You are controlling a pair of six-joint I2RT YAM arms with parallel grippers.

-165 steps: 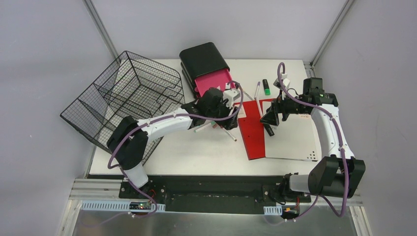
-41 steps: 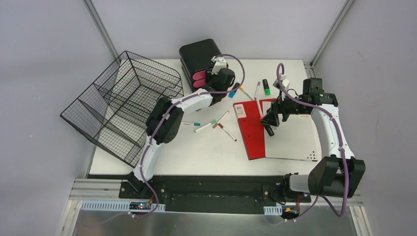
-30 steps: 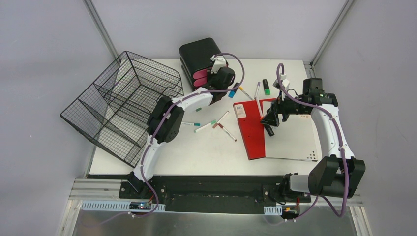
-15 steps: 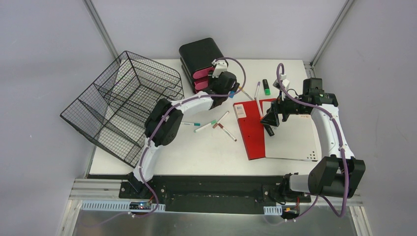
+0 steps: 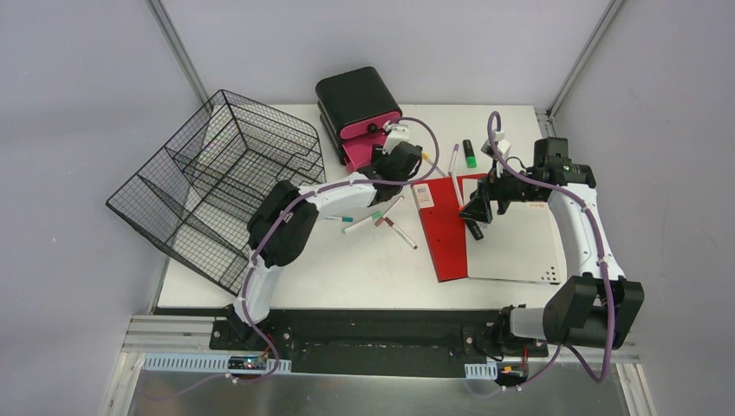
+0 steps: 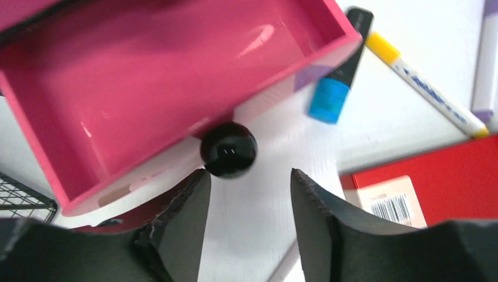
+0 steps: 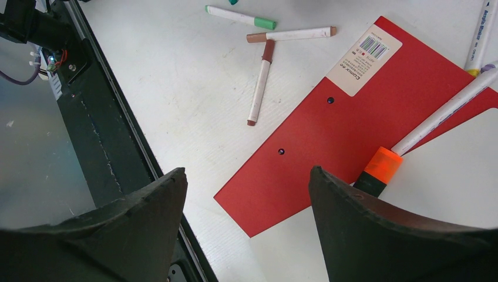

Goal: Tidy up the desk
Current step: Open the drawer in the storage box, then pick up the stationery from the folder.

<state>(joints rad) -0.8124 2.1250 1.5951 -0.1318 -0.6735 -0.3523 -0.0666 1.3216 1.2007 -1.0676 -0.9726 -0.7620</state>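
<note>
Showed, at far left, a black wire basket (image 5: 217, 186) tipped on its side and hanging partly over the left edge of the white counter (image 5: 347, 269). Caught the left arm stretched toward the back of the counter, with the left end effector (image 6: 248, 174) spread and gripping nothing, its tips just short of a round black knob (image 6: 228, 148). Found that knob on the front of a pink drawer (image 6: 176, 76), pulled out of a black drawer box (image 5: 355, 91) standing at the counter's far edge. Picked out a blue highlighter (image 6: 332, 97) beside the drawer's right corner and a yellow-capped pen (image 6: 423, 88) just beyond it, both flat on the counter.

Took in three loose pens near the middle: a green-capped pen (image 7: 241, 16), a brown-capped pen (image 7: 290, 35) and a red-capped pen (image 7: 259, 82), the last two appearing to touch. Showed a closed red notebook (image 5: 446, 234) right of centre, with a white notebook overlapping it on the right. Caught the right end effector (image 7: 245, 173) hovering over the notebooks, spread wide and empty. Recorded an orange-capped highlighter (image 7: 382, 164) on the notebooks, a white pen (image 7: 446, 108) touching its cap, and a green highlighter (image 5: 469, 156) on the counter behind.
</note>
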